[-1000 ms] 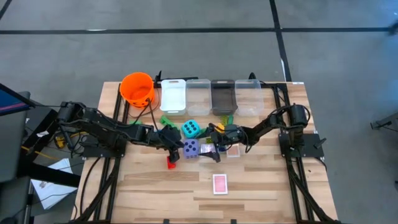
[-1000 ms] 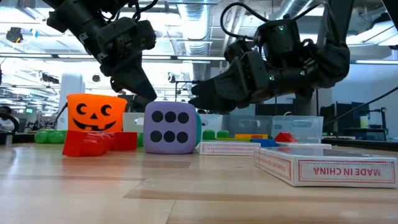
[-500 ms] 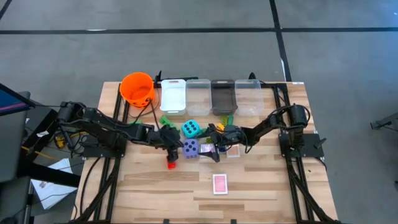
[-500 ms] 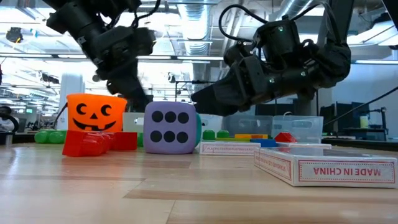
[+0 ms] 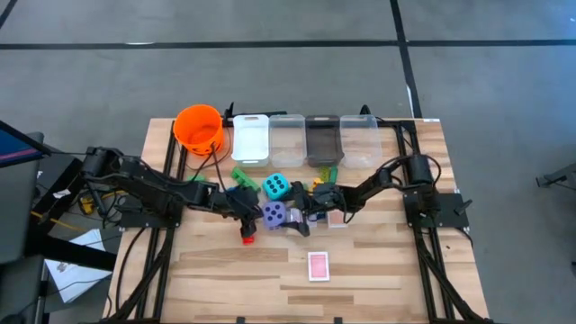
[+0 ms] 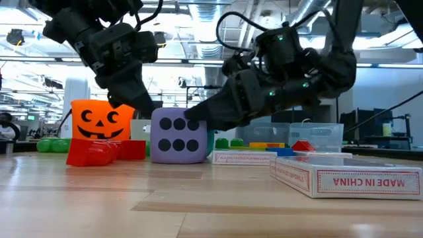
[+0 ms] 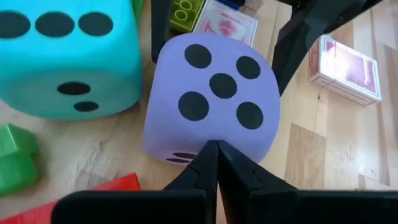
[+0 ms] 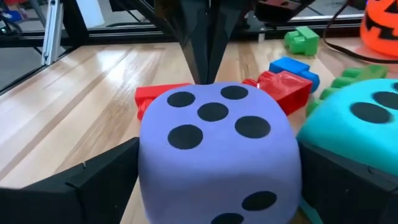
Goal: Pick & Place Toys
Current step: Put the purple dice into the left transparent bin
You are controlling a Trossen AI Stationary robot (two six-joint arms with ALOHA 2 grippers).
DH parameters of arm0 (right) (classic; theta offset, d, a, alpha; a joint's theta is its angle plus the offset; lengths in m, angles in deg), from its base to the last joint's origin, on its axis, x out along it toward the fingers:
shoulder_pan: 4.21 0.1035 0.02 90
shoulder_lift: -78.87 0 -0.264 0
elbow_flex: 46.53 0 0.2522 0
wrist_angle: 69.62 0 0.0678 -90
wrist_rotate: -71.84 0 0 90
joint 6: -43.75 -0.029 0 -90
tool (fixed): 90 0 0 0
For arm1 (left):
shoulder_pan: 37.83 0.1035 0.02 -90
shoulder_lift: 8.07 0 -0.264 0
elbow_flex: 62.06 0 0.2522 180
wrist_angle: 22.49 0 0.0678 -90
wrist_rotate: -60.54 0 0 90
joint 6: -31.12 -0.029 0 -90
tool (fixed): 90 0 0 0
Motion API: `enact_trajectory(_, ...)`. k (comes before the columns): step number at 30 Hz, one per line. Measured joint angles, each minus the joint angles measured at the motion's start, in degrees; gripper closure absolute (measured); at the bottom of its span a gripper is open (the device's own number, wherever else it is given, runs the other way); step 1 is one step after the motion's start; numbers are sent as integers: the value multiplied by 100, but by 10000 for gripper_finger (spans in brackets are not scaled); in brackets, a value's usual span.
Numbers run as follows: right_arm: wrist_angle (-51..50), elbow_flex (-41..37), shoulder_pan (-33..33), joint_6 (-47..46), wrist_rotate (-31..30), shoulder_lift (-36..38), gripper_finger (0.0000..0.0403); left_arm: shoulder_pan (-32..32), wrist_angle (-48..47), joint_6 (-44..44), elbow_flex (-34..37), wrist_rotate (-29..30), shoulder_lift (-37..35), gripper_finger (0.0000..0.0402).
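A purple die with black dots rests on the table, with a teal die just beyond it. My left gripper is shut, and its tips are at the purple die's left side, also seen in the left wrist view. My right gripper is open and comes from the table's right. Its two fingers stand on either side of the purple die, one of them between the two dice. Red bricks lie by the left gripper. My left gripper's shut fingertips touch the purple die's left side face near its upper edge, slanting down from the table's left. The die sits flat on the table. My right gripper's fingers flank the die; I cannot tell whether they touch it.
An orange bucket and several clear bins stand along the far edge. Green bricks lie near the teal die. A pink card deck lies toward the near edge, and a card box lies under the right arm.
My right gripper has moved toward the table's left and lower, up to the purple die, so that its fingers now stand on both sides of it. My left gripper has shifted a little beside the die and stays shut.
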Motion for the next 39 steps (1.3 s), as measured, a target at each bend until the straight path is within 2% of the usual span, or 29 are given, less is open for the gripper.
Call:
enact_trajectory(10, -76, 98, -4, 11, 150, 22, 8, 0, 56, -125, 55, 43, 11, 402)
enact_trajectory(18, 56, 92, -4, -137, 186, 8, 68, 0, 57, -230, 68, 61, -111, 402)
enact_trajectory(23, 56, 83, 15, -287, 360, 115, 64, 9, 80, -400, 72, 94, -731, 402)
enact_trajectory(28, -5, 1, 74, -252, 331, 640, 63, 9, -213, -708, 72, 292, -1621, 402)
enact_trajectory(30, -32, -83, 89, -125, 105, 947, 66, 7, -365, -826, 71, 523, -1992, 401)
enact_trajectory(33, -206, -220, 131, 57, -559, 1511, 65, 7, -604, -1065, 70, 980, -2525, 402)
enact_trajectory(39, -997, -234, -171, 870, -2570, 2692, 62, 7, -729, -1477, 68, 1637, -3230, 402)
